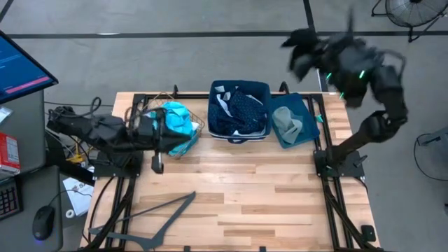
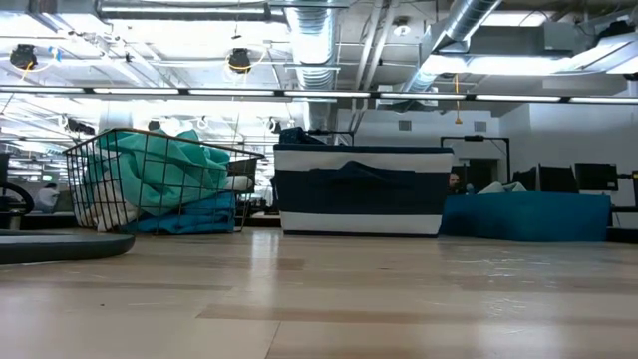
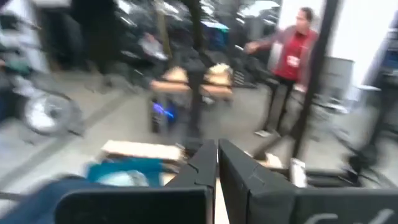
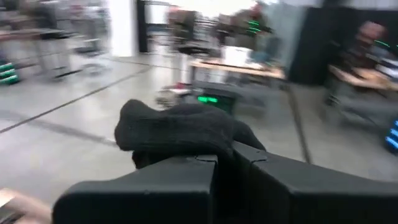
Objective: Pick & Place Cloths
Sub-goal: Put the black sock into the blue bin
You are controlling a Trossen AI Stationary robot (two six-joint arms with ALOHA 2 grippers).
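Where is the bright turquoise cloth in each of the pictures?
High view: turquoise cloth in the wire basket, left of the dark blue bin, by the left gripper.
Low view: piled in the basket at the left.
Left wrist view: too blurred to tell.
Right wrist view: not in it.
Shared landmark: the dark blue bin, centre of the low view.

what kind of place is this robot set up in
Probably a big robotics lab or workshop: bare ceiling ducts overhead, more workbenches on the open floor, and a computer screen beside the table.
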